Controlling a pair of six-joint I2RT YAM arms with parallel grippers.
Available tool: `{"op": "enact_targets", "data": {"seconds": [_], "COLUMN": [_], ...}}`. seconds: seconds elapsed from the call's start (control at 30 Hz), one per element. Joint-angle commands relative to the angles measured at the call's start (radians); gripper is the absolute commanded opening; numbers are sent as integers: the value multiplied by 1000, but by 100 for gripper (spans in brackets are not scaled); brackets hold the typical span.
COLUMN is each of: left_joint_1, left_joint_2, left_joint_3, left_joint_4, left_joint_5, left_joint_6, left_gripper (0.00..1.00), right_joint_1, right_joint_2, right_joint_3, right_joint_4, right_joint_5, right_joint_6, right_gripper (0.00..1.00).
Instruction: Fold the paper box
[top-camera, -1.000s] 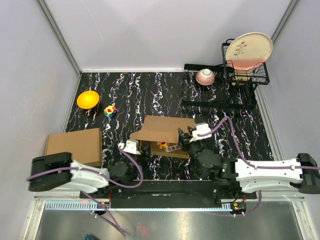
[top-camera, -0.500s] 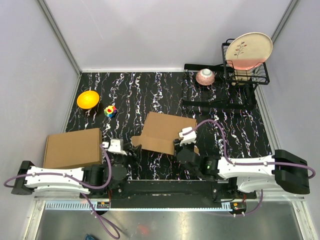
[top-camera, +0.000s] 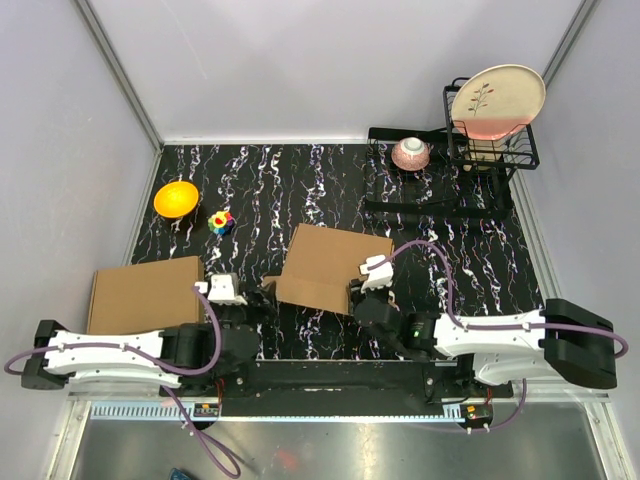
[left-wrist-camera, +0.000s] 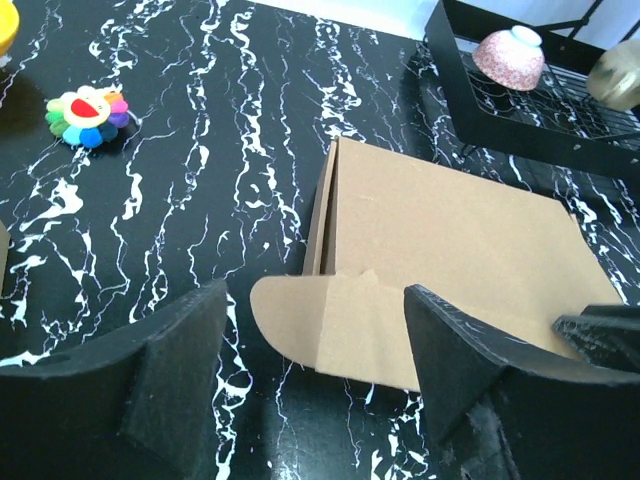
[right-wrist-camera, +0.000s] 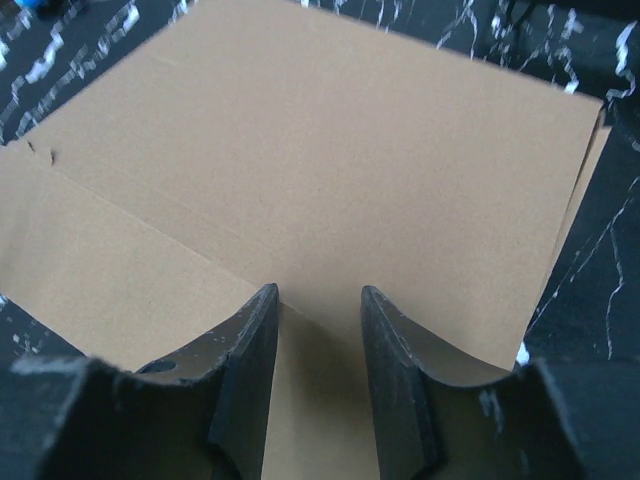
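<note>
The plain brown corrugated cardboard box (top-camera: 335, 262) lies mid-desk on the black marbled desk (top-camera: 300, 180). The right pincer (top-camera: 354, 294) rests at its near edge and the left pincer (top-camera: 258, 303) is just off its left corner. A second brown carton (top-camera: 145, 292) sits farther left.

In the left wrist view, the orange bowl (left-wrist-camera: 6, 25) was cut off at the upper left corner, and a pale object (left-wrist-camera: 615, 75) at the upper right edge was blurred. The paper box (right-wrist-camera: 330, 170) overran the right wrist frame's left and bottom edges.

Plain pale grey walls (top-camera: 330, 60) enclose a black, white-veined marble-patterned table (top-camera: 300, 190).
</note>
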Motion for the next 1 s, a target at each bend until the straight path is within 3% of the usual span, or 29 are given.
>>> {"op": "enact_targets", "data": {"seconds": [0.0, 0.03, 0.13, 0.27, 0.43, 0.53, 0.67, 0.83, 0.97], "left_joint_1": [65, 94, 232, 450, 573, 640, 661, 662, 677], "left_joint_2": [33, 40, 77, 201, 385, 525, 704, 809, 834], "left_joint_3": [-65, -102, -117, -102, -24, 43, 97, 114, 96], "left_joint_4": [418, 506, 639, 751, 897, 920, 909, 860, 875], "left_joint_5": [35, 93, 282, 634, 747, 895, 919, 850, 834], "left_joint_6": [201, 316, 307, 294, 342, 339, 308, 268, 256], "left_gripper": [76, 77, 77, 76, 78, 78, 75, 75, 75], "right_joint_1": [-13, -13, -11, -13, -13, -14, -97, -333, -413], "right_joint_2": [66, 77, 69, 57, -8, -80, -204, -272, -226], "right_joint_3": [-42, -49, -52, -41, -33, -1, 68, 54, 25], "right_joint_4": [-15, -20, -32, -52, -106, -153, -236, -267, -279], "right_joint_5": [-63, -66, -64, -66, -54, 3, 62, -98, -196], "right_joint_6": [109, 126, 141, 144, 152, 126, 87, 106, 184], "right_gripper": [44, 43, 43, 43, 45, 48, 53, 64, 73]}}
